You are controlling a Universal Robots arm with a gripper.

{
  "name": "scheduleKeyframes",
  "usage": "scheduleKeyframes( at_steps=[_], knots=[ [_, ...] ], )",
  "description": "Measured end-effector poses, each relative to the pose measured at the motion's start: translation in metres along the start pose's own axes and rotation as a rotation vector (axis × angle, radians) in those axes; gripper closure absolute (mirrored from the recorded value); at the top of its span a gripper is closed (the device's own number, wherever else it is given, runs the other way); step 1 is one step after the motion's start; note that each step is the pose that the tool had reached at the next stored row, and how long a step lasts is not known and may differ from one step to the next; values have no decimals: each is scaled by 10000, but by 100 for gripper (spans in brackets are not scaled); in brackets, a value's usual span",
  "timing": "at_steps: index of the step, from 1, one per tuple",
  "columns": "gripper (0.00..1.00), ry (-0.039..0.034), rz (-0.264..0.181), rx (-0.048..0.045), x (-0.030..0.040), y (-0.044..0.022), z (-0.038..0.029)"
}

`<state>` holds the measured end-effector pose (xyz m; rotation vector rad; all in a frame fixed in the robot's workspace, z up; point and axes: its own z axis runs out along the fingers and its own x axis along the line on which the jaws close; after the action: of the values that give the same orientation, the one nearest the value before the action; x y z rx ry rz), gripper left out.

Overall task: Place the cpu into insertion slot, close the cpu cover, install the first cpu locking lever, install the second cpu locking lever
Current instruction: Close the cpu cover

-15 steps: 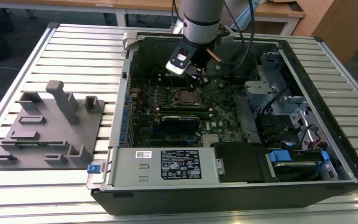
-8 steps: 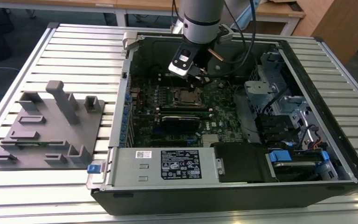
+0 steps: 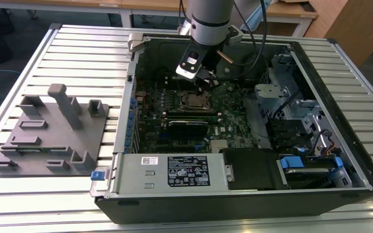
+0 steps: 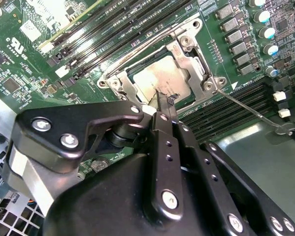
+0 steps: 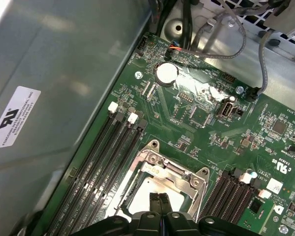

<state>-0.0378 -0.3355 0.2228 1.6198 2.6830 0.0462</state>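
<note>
The cpu [image 4: 154, 78], pale and square, lies in the insertion slot [image 3: 193, 100] on the green motherboard. The silvery cpu cover [image 4: 189, 56] lies flat around the cpu, which shows through its window. One wire locking lever [image 4: 137, 49] runs along the socket's side. A second lever [image 4: 250, 112] sticks out away from the socket over the memory slots. My gripper [image 4: 166, 102] hangs just above the socket's edge, its black fingers pressed together with nothing between them. In the first wrist view the gripper [image 5: 159, 199] sits over the cover [image 5: 184, 176] and the cpu [image 5: 145, 189].
Long black memory slots [image 4: 113, 34] flank the socket. The grey power supply box [image 3: 173, 172] stands at the case's front and a drive cage [image 3: 280, 97] on the exterior view's right. Cables [image 5: 221, 29] hang near the board's edge. A grey fixture plate [image 3: 50, 131] lies on the table.
</note>
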Motion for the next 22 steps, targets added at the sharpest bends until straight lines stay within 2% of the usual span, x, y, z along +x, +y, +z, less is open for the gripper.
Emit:
scheduleKeyframes(
  at_steps=[6,12,22],
  knots=[
    [90,1,-31,0,0,0,0],
    [90,11,-376,3,0,0,0],
    [90,12,-424,4,0,0,0]
  ],
)
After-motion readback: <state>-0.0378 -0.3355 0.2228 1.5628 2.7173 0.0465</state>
